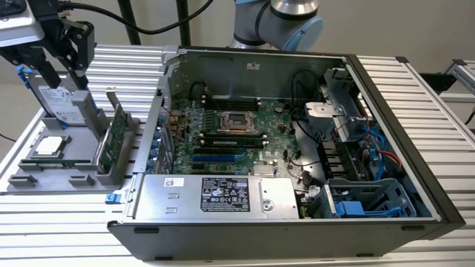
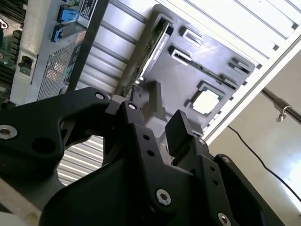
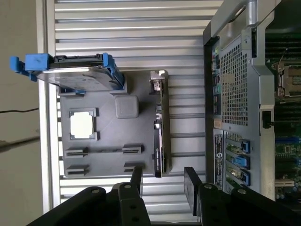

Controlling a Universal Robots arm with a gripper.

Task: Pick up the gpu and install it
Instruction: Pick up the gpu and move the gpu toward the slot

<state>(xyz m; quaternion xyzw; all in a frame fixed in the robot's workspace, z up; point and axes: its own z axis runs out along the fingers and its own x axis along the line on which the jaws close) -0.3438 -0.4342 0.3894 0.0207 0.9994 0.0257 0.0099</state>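
"Gaping apart, are those fingers?"
"Yes. The matte black gripper (image 3: 164,184) is holding its two blocky fingers (image 3: 192,186) spread, gripping nothing."
"And the gpu?"
"The gpu (image 3: 160,136), a thin green card with a silver bracket, is standing on edge in a slot of the flat grey tray (image 3: 108,136), sitting just beyond the fingertips in the first wrist view, touching neither. Beyond it, the perforated steel case (image 3: 235,70) is lying open on the ribbed metal table (image 3: 131,28)."

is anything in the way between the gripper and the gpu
Nothing visible does. The open gripper hangs above the grey tray with free air down to the gpu, which stands on edge; the hard drive stands apart in its own slot.
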